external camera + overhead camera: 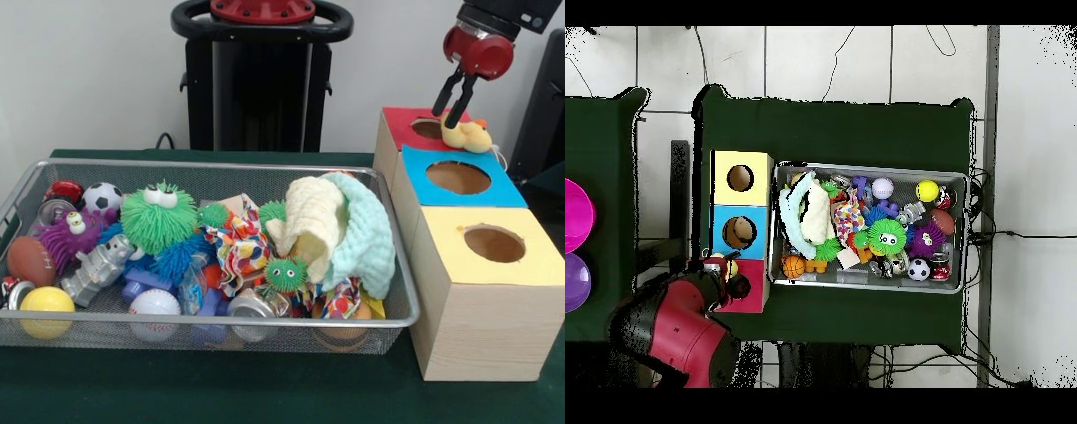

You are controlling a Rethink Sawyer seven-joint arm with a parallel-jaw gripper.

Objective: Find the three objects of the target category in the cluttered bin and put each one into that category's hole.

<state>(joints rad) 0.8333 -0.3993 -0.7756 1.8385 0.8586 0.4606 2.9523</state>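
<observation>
A small yellow duck toy [470, 135] lies on top of the red box [402, 124], just right of its round hole [426, 128]. My gripper [447, 117] hangs over that hole, open, with one fingertip [457, 120] at the duck's back and nothing between the fingers. In the overhead view the gripper [723, 270] covers the left part of the red box [753, 292], and the duck is hard to make out. The wire bin [221, 164] holds mixed toys: a large green fuzzy creature [159, 218], a purple one [66, 235] and a small green one [284, 275].
A blue box [422, 189] and a yellow box [481, 283], each with a hole, stand in line with the red one. The bin also holds a cream and mint towel [344, 230], a soccer ball [102, 196], football [30, 261], yellow ball [46, 305], baseball [154, 306] and silver robot [97, 265].
</observation>
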